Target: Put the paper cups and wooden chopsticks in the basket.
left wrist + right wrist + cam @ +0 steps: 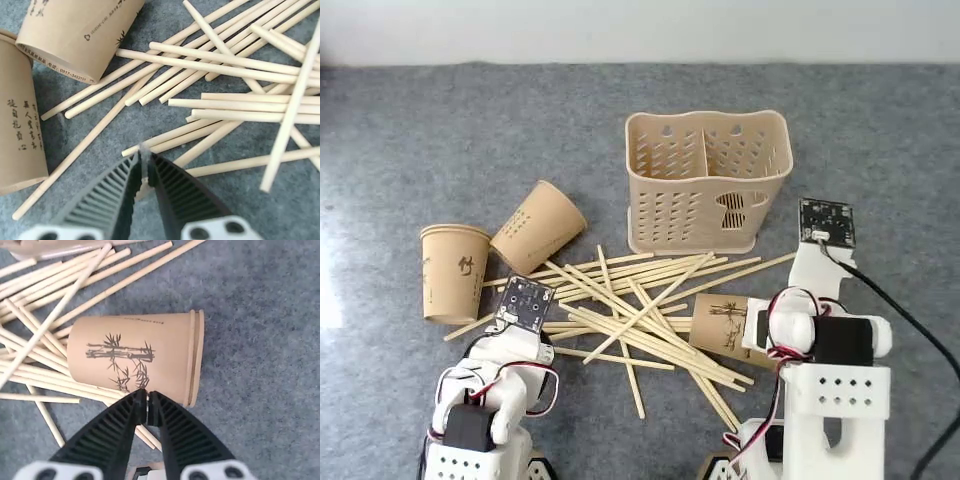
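Bench (420,130) is covered in mottled grey. Paper cup (135,357) is coloured tan and printed with black bamboo. Chopsticks (235,104) are left pale wood. Basket (705,210) is coloured beige, patterned with slots.

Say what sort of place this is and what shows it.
Probably a robot training bench: left arm and right arm fixed at a grey-covered table, with a basket, paper cups and loose chopsticks.

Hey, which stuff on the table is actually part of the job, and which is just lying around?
Part of the job:
leftmost paper cup
paper cup beside it
paper cup by the right arm
wooden chopsticks
basket

Just there:
grey mat
black cable
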Controlling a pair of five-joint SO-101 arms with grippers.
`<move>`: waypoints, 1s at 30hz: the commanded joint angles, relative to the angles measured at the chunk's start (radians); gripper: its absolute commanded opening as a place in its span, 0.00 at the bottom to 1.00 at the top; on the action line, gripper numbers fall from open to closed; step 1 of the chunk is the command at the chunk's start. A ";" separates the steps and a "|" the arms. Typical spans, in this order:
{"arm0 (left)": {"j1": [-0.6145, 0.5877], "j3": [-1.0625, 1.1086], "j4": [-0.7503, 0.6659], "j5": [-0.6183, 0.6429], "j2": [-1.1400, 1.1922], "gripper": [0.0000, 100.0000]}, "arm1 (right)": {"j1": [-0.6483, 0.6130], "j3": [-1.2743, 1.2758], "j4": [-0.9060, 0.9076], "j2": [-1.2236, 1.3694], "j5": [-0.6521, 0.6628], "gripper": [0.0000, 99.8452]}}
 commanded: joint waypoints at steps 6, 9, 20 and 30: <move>-0.002 -0.012 0.005 -0.006 -0.009 0.02 | 0.058 0.003 -0.042 0.004 -0.157 0.31; -0.002 -0.012 0.005 -0.006 -0.009 0.02 | 0.062 0.003 -0.038 0.044 -0.157 0.31; -0.002 -0.012 0.005 -0.006 -0.009 0.02 | 0.053 0.002 -0.183 0.344 -0.160 0.28; -0.002 -0.012 0.005 -0.006 -0.009 0.02 | -0.025 -0.002 -0.226 0.432 -0.157 0.03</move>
